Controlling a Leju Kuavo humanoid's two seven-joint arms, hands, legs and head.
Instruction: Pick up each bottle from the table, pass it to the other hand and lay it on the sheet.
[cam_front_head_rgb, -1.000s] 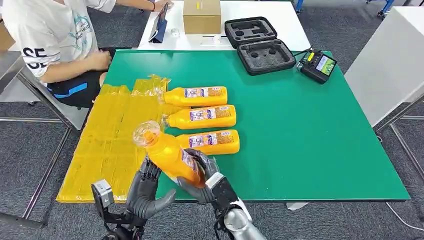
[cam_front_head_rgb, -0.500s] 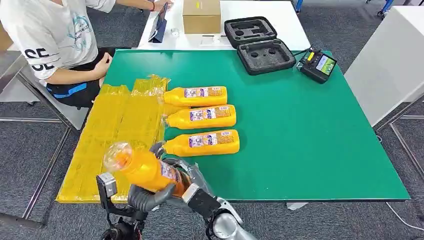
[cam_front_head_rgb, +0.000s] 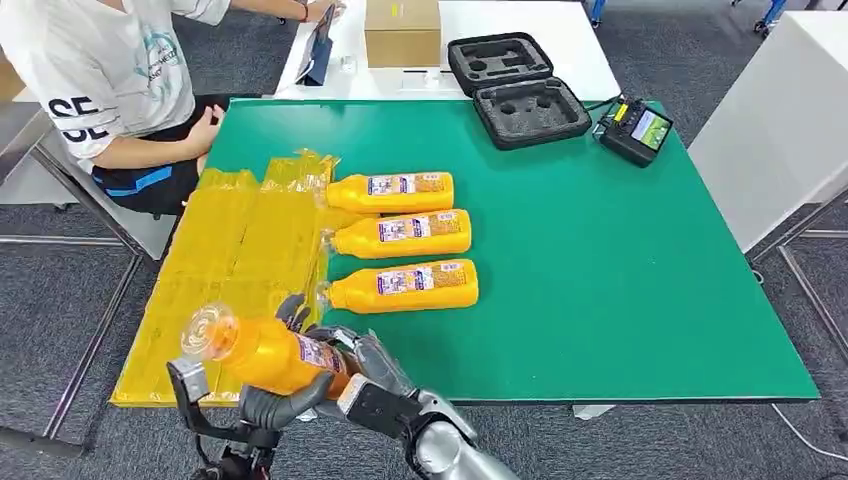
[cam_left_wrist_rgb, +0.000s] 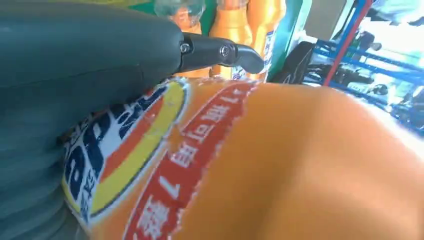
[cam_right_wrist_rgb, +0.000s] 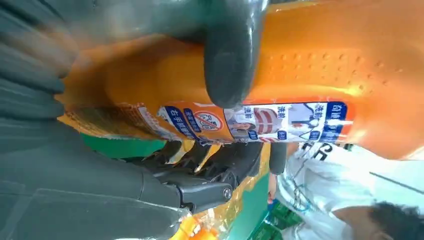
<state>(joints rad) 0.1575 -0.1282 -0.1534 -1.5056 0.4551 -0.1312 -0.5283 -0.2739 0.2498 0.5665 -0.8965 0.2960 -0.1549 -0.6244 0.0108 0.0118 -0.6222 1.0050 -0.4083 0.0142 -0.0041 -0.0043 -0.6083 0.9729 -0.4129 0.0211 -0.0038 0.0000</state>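
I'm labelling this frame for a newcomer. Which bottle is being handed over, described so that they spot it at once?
Start at the green table, then go to the yellow sheet on its left side. At the near edge, the held bottle lies between both hands, raised, cap pointing left, while three others lie flat in a row.

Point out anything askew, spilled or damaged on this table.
Nothing spilled or broken. The yellow sheet is crinkled and hangs over the table's left edge; the three orange bottles lie in a neat row beside it.

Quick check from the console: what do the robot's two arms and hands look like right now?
Left hand: dark grey, glossy, thick thumb, with a small grey box on a black bracket at the wrist. Right hand: same dark grey fingers, black wrist block, silver rounded forearm. Close up, grey ribbed covers and small metal screws show.
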